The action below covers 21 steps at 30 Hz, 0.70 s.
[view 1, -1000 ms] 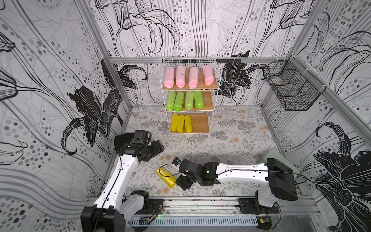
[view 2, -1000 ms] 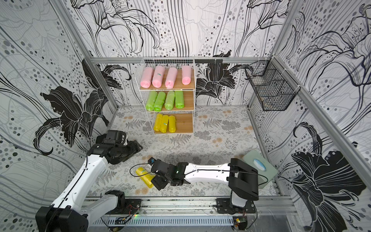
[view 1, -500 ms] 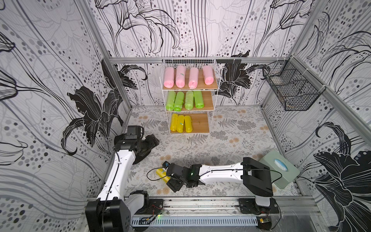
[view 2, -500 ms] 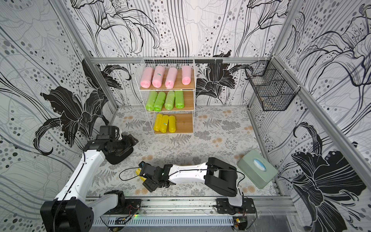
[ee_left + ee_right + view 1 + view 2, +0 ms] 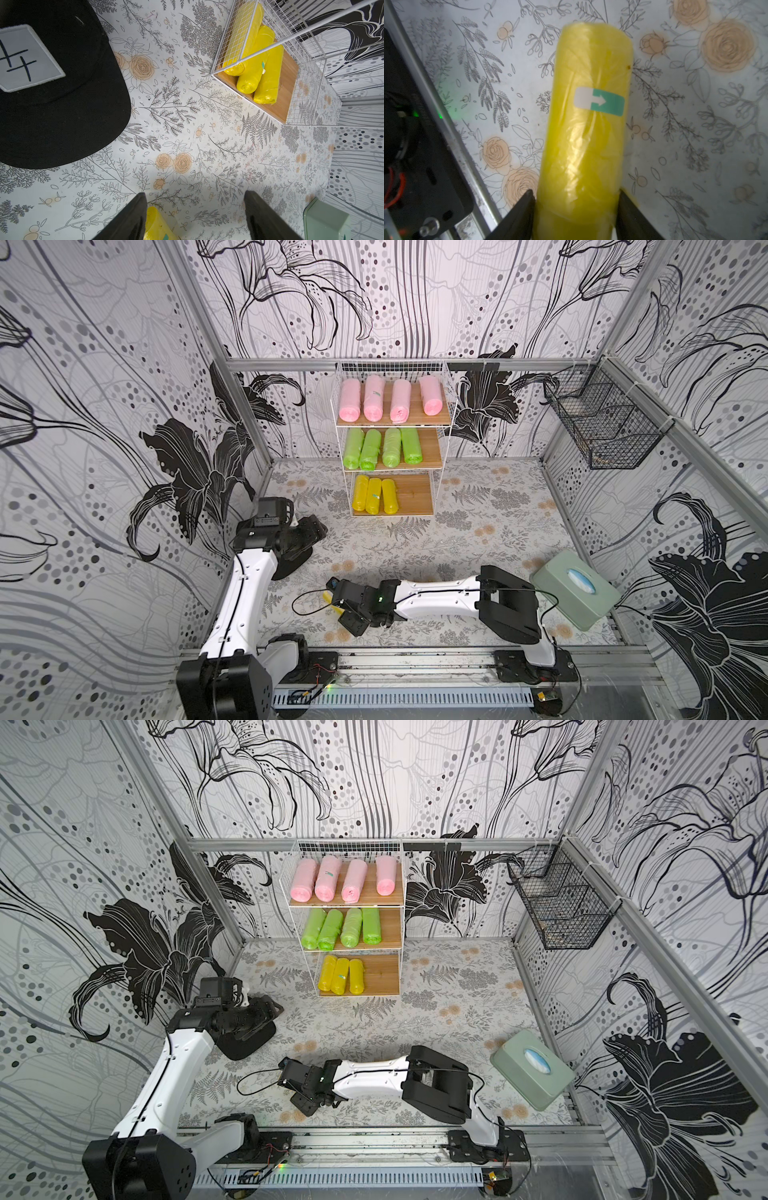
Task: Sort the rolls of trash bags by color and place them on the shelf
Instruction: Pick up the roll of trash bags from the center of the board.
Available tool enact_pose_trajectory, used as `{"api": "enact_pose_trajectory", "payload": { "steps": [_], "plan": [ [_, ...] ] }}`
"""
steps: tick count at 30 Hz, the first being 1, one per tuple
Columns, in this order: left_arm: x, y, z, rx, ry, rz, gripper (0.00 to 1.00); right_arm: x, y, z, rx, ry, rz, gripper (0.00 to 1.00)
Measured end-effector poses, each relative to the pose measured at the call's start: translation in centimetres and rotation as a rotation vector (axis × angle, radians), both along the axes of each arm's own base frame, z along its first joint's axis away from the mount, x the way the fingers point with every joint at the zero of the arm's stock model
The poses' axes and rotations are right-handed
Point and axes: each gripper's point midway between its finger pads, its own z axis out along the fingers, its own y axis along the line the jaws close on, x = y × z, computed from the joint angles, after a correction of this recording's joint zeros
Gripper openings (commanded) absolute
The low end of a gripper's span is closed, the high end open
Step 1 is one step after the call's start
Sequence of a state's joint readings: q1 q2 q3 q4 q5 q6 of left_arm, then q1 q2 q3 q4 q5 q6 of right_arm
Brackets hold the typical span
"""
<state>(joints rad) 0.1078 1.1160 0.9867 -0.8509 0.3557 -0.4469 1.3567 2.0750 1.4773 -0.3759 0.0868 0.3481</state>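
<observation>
The white wire-grid shelf (image 5: 415, 493) with three wooden boards stands at 12 o'clock on the flower-printed table (image 5: 478, 531). Four pink soft plastic rolls (image 5: 376, 400) lie on its top board. Four light green rolls (image 5: 384, 448) lie on the middle board, and three yellow rolls (image 5: 374, 494) on the bottom board's 9 o'clock half. A fourth yellow roll (image 5: 583, 155), bearing a teal arrow sticker (image 5: 600, 101), lies on the table at 7 o'clock. The right gripper (image 5: 575, 193) presses its fingers against both sides of it. The left gripper (image 5: 195, 195), at 9 o'clock near a black cap (image 5: 62, 104), has its fingers spread wide, holding nothing.
</observation>
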Motion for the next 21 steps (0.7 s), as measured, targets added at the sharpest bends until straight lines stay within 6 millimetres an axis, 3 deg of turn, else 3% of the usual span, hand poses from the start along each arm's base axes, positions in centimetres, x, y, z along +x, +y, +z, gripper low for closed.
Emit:
{"api": "enact_pose_trajectory", "payload": {
  "steps": [10,15,21],
  "plan": [
    [0.3,-0.4,0.7,-0.017,-0.039,-0.014,0.76,0.5,-0.7,0.1,-0.004,-0.025,-0.037,0.41],
    [0.7,-0.8,1.0,-0.038,-0.066,-0.026,0.76,1.6,-4.3,0.5,-0.025,-0.04,-0.106,0.4],
    [1.3,-1.5,1.5,-0.093,-0.133,-0.025,0.76,5.7,-8.9,3.1,0.005,-0.074,-0.25,0.39]
  ]
}}
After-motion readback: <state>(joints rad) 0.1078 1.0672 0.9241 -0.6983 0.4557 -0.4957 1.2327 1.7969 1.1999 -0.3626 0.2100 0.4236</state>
